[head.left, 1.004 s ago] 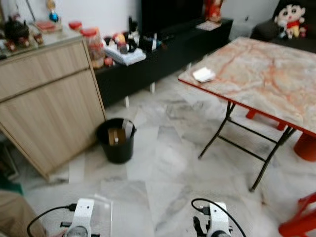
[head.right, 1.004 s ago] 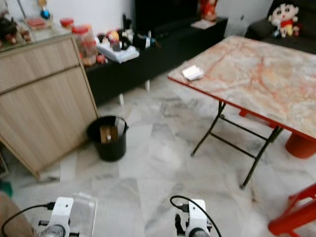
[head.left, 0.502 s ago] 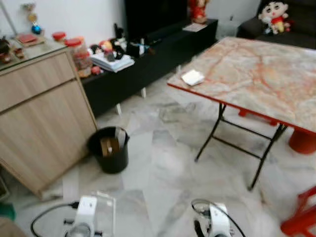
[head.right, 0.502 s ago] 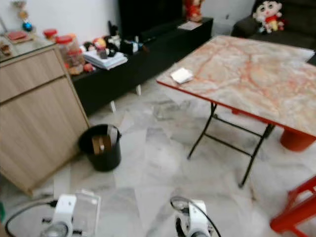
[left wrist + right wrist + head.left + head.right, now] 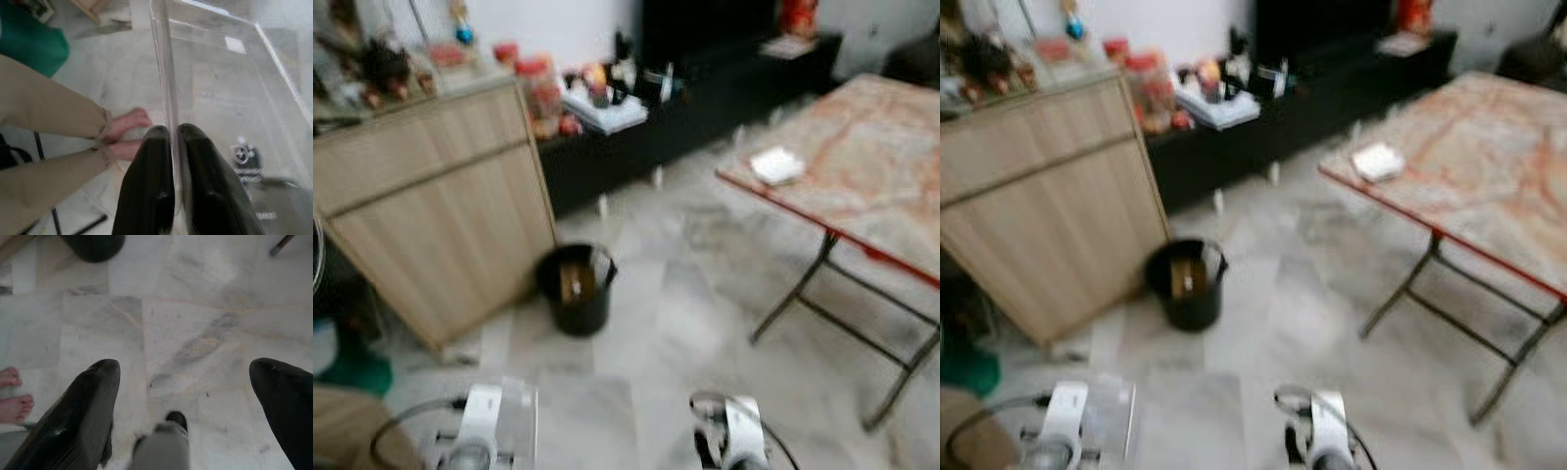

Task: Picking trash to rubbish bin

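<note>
- The left gripper (image 5: pixel 171 142) has its fingers (image 5: pixel 151 181) clenched on the rim wall of a clear plastic container (image 5: pixel 230 98). One finger sits on each side of the thin wall.
- The clear plastic container looks light and thin-walled. It is probably stiff enough to hold its shape, but smooth and slippery, and liable to flex or crack if squeezed hard.
- A pinch on the edge wall, as here, seems a fair hold. The body hangs off to one side of the fingers, so it may swing or slide while the robot walks.
- In the head views the container shows low at the robot's left, at the left arm's wrist (image 5: pixel 481 411).
- The right gripper (image 5: pixel 186 387) hangs over bare marble floor (image 5: pixel 195 303) with its fingers spread wide and nothing between them.
- The black rubbish bin (image 5: pixel 576 287) stands on the floor ahead and a little to the left, just beside the corner of a wooden cabinet (image 5: pixel 440 225). It is well apart from both grippers, and something brownish lies inside it.
- A folding surface with a marbled top (image 5: pixel 871 166) stands to the right, carrying a small white item (image 5: pixel 775 164). The head views are blurred.
- A person's bare feet (image 5: pixel 128 134) show on the floor near the left gripper.
- The carry to the bin appears under way; the drop is not yet done.
</note>
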You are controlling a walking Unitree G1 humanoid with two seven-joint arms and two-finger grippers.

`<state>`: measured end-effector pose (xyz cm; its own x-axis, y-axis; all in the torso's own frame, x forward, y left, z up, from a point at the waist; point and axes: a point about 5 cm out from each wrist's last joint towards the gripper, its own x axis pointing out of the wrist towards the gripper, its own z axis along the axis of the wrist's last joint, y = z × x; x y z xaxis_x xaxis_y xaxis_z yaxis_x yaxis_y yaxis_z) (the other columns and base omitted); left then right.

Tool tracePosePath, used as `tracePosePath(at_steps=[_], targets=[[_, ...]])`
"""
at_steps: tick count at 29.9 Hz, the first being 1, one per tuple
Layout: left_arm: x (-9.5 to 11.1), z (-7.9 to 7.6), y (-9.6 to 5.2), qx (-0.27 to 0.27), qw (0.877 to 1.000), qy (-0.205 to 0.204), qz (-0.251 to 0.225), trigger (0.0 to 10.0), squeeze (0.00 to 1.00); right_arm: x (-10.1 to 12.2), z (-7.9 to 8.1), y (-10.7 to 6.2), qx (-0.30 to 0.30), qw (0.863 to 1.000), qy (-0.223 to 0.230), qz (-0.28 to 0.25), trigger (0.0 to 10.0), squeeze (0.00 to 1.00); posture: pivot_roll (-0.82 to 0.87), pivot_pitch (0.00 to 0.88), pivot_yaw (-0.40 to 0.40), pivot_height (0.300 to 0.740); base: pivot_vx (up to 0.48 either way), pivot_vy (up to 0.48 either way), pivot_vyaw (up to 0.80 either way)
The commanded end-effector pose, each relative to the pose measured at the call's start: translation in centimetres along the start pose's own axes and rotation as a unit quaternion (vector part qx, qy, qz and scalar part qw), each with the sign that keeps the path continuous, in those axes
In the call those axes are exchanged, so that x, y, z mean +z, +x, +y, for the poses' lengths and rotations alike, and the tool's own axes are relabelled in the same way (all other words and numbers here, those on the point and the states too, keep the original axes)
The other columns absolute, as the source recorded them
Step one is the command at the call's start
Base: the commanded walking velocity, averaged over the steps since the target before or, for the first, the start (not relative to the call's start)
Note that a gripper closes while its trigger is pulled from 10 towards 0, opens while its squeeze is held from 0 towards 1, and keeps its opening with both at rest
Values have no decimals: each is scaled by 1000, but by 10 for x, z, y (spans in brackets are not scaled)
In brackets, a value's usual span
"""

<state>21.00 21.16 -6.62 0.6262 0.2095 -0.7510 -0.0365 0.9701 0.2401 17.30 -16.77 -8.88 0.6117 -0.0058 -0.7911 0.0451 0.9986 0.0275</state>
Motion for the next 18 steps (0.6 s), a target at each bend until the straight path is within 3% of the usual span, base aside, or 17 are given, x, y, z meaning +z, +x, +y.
tracePosePath(at_steps=[1, 11, 15, 18], targets=[[-2, 9, 0, 12, 1000, 3, 4, 10000, 0, 5, 1, 1, -2, 1000, 10, -5, 10000, 0, -73, 34, 17, 740, 322, 0, 0], [-2, 9, 0, 14, 1000, 0, 4, 10000, 0, 3, 1, 1, -1, 1000, -12, -2, 10000, 0, -73, 35, 13, 740, 322, 0, 0], [-1, 9, 0, 14, 1000, -1, 4, 10000, 0, 1, 0, 1, -9, 999, -50, 11, 10000, 0, -74, 30, 13, 740, 322, 0, 711], [-1, 9, 0, 14, 1000, -1, 4, 10000, 0, 1, 0, 1, -7, 999, -48, 11, 10000, 0, -74, 30, 13, 740, 322, 0, 775]])
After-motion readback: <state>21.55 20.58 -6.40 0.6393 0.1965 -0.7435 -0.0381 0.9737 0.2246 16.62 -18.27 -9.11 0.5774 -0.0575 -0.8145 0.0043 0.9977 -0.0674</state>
